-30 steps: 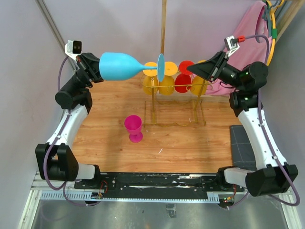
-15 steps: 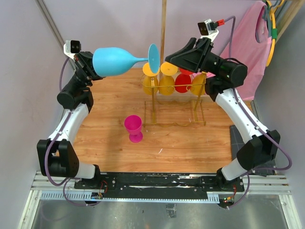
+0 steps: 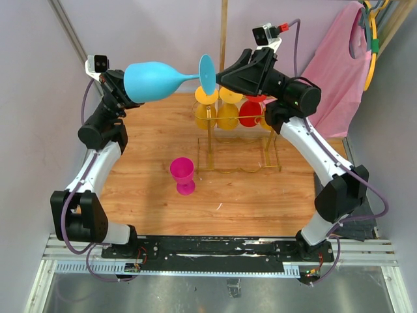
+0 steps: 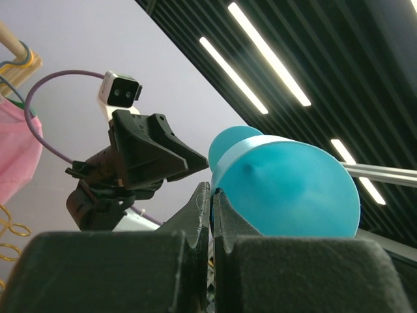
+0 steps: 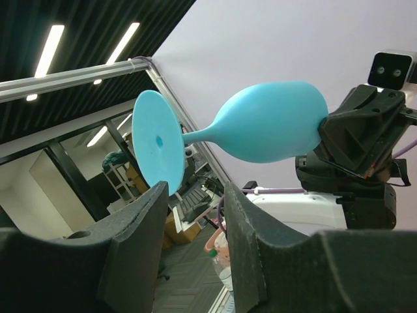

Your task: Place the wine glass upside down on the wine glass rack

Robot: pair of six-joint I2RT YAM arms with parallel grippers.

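Observation:
My left gripper (image 3: 126, 93) is shut on the rim of a light blue wine glass (image 3: 151, 81) and holds it lying sideways, high in the air, its round foot (image 3: 206, 74) pointing right. In the left wrist view the gripper (image 4: 212, 193) pinches the bowl's rim (image 4: 287, 186). My right gripper (image 3: 220, 79) is open, its tips just beside the foot. In the right wrist view the gripper (image 5: 195, 192) sits just below the foot (image 5: 156, 151) and stem. The gold wire rack (image 3: 238, 150) stands on the table below, with yellow and red glasses hanging upside down on it.
A magenta goblet (image 3: 183, 175) stands upright on the wooden table (image 3: 150, 195), left of the rack. A tall wooden pole (image 3: 223, 32) rises behind the rack. A pink cloth (image 3: 332, 59) hangs at the back right. A dark mat (image 3: 374, 225) lies at the right edge.
My right arm has swung up and left from beside the rack to the glass's foot. My left gripper has raised the glass a little and moved it slightly left.

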